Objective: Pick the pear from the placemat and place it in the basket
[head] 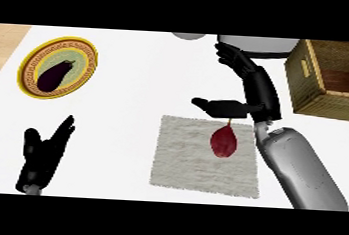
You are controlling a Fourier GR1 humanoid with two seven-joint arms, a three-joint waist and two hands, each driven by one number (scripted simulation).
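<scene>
Looks small, light, hard and a bit slippery, that red pear (224, 140) on the mat (205, 158), best held round its fat middle; right hand (242, 88) open just above, holding nothing.

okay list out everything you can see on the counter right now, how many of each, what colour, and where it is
pear: one, dark red, lying on the placemat's upper right part, just below the right hand's thumb
placemat: one, pale grey, on the counter at the middle, low in the view
basket: one, tan woven, at the right edge, partly cut off
plate: one, yellow with a dark patterned rim, at the upper left
aubergine: one, dark purple, lying on the plate
counter: one, white, under everything
left hand: one, black, open, resting at the lower left, fingers up
right hand: one, black on a grey forearm, open, over the placemat's upper right edge beside the basket
</scene>
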